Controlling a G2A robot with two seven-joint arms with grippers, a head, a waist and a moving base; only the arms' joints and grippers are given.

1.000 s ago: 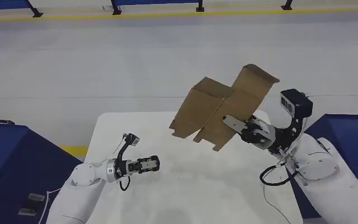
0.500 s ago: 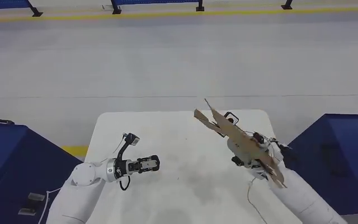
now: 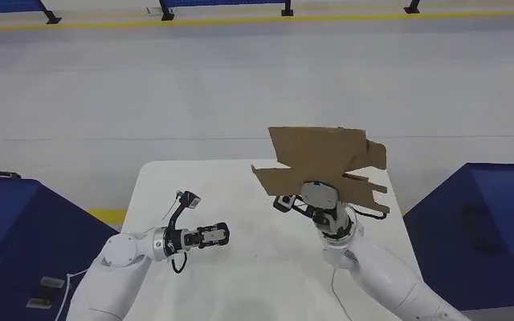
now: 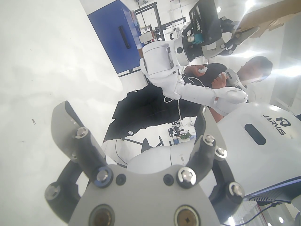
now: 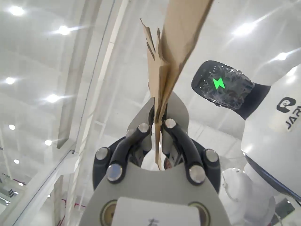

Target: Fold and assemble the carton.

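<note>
Top view: flattened carton point(image 3: 321, 156) was held in the air over the desk's point(image 3: 241, 281) far edge, with the right claw point(image 3: 315, 195) just beneath it. Left claw point(image 3: 218, 234) hung low over the desk, well apart from the carton.
Left wrist view: left claw's fingers stood apart, gripping nothing.
Right wrist view: right claw was clamped on the carton's edge.

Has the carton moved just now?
Yes. The carton in the right claw swung from edge-on over the table's right side to broadside near its far edge.
</note>
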